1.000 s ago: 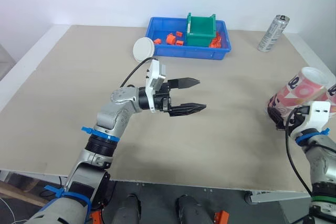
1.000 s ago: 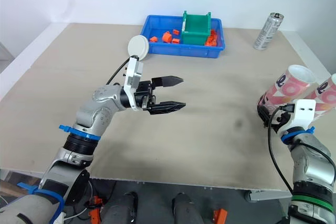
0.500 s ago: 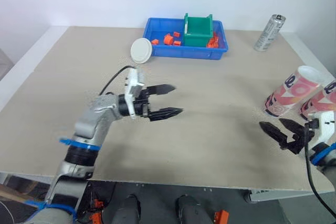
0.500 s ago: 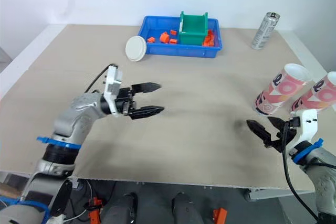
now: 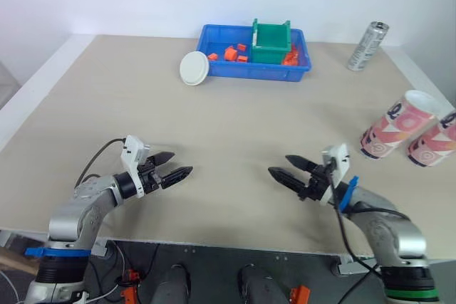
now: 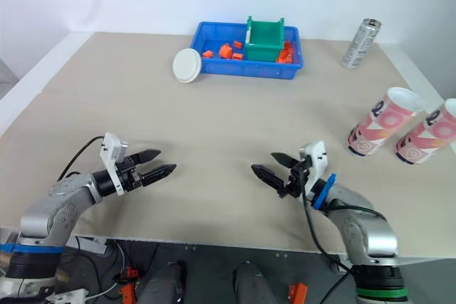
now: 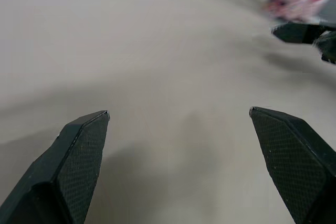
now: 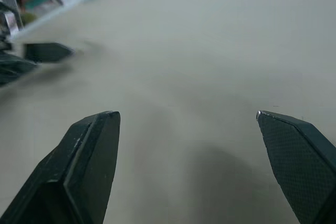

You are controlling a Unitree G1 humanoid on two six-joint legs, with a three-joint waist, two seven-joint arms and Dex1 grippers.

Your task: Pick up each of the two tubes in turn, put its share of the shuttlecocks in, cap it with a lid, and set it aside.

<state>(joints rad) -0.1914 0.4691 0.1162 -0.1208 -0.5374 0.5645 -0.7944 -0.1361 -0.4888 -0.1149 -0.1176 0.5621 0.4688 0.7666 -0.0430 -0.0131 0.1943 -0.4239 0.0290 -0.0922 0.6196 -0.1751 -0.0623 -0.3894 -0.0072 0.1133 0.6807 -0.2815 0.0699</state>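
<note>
I have my left gripper [image 5: 182, 163] and right gripper [image 5: 278, 164] both spread open and empty, low over the table's [image 5: 235, 126] near edge and facing each other, while the inner pink tube [image 5: 393, 124] and outer pink tube [image 5: 433, 140] lie side by side at the far right and the white lid [image 5: 194, 68] sits just beside the blue tray [image 5: 256, 74].

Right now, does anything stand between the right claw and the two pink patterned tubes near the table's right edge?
Nothing visible does. Bare beige table alone lies between the open right claw and the nearer pink patterned tube, with the second pink tube just beyond. The claw points toward the robot's left, away from them.
</note>
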